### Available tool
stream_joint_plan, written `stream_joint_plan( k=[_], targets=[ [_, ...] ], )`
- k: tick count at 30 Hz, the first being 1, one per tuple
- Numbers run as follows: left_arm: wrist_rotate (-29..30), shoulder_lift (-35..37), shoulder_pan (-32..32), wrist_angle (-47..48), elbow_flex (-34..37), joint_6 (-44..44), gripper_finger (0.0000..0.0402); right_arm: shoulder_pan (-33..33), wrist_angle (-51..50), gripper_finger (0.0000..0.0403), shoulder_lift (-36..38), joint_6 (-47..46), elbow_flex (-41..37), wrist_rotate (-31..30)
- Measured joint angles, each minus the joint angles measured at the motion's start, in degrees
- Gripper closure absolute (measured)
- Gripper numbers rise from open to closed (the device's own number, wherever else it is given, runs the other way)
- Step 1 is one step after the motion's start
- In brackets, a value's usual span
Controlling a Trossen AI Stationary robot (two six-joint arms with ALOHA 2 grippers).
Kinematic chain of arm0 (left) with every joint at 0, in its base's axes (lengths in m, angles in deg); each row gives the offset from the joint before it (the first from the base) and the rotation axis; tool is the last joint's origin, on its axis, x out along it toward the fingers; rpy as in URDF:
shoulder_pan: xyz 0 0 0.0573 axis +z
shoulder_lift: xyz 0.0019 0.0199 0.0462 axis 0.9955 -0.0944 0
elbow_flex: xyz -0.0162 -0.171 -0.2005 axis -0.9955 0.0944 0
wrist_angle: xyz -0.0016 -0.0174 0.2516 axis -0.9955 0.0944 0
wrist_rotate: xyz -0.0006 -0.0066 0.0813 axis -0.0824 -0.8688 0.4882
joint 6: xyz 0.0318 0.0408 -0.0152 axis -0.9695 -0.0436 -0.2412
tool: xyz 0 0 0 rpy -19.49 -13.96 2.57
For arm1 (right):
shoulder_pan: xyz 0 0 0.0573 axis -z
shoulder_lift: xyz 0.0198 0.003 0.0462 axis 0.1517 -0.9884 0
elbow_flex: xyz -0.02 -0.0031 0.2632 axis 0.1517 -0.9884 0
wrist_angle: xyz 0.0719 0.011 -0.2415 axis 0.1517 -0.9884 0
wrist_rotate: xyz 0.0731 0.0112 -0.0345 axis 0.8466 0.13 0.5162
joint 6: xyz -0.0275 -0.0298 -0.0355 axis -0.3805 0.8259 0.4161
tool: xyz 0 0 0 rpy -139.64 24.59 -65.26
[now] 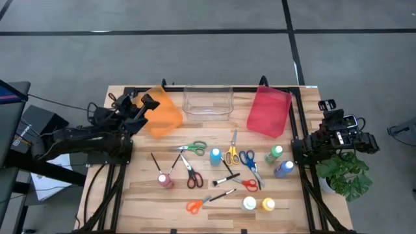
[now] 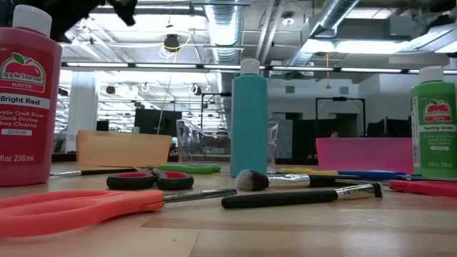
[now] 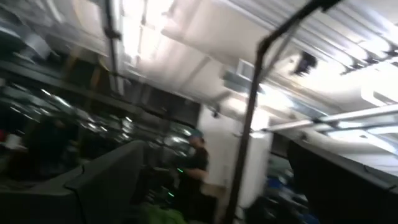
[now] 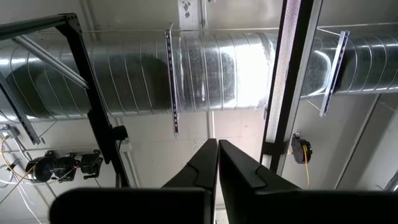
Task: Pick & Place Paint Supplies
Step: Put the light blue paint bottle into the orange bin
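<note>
Three bins stand along the far edge of the wooden worktop (image 1: pixel 140 201): an orange bin (image 1: pixel 162 112) on the left, a clear bin (image 1: pixel 208 101) in the middle and a red bin (image 1: pixel 269 111) on the right, the two coloured ones tipped. None of the paint supplies is in a bin; all lie on the worktop nearer than the bins.

Six paint bottles show in the high view: a pink bottle (image 1: pixel 164 180) at the left, a teal bottle (image 1: pixel 215 156) in the middle, a green bottle (image 1: pixel 275 153) and a blue bottle (image 1: pixel 283 169) at the right, and a white bottle (image 1: pixel 249 204) just beside a yellow bottle (image 1: pixel 268 205) at the near right.

Six pairs of scissors: green scissors (image 1: pixel 192 148), yellow scissors (image 1: pixel 231 153), blue scissors (image 1: pixel 249 160), dark scissors (image 1: pixel 191 174), red scissors (image 1: pixel 246 183) and orange scissors (image 1: pixel 195 205).

At least four thin brushes lie among them, one of them a brush (image 1: pixel 225 179) with a pale tip near the middle; the exact count I cannot tell.

The left gripper (image 1: pixel 144 106) hovers by the orange bin, fingers spread and holding nothing. The right gripper (image 4: pixel 217 163) is parked off the worktop's right edge, pointing up, fingers pressed together on nothing.
</note>
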Motion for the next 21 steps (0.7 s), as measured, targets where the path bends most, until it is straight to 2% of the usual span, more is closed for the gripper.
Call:
stream_joint_plan(
  k=[3,6,9,12,18,21],
  targets=[
    [-2.06,3.43,-0.8,10.16,-4.78,-1.37,0.0005,0.0,0.0,0.039,-0.01,-0.02,-0.02,0.0],
    [-0.55,7.95,-1.46,26.7,-10.34,-6.37,0.0005,0.0,0.0,0.039,-0.01,-0.02,-0.01,0.0],
    [7.48,12.41,-2.82,46.23,-16.41,-12.45,0.0005,0.0,0.0,0.039,-0.02,-0.01,-0.02,-0.01],
    [17.39,15.73,-5.25,60.6,-21.01,-15.93,0.0005,0.0,0.0,0.039,-0.02,-0.02,-0.02,-0.01],
    [32.48,21.18,-12.28,72.97,-22.73,-16.96,0.0005,0.0,0.0,0.039,-0.01,-0.02,0.0,-0.01],
    [38.72,22.68,-17.02,75.77,-22.72,-17.67,0.0005,0.0,0.0,0.039,-0.01,-0.02,-0.02,-0.01]
  ],
)
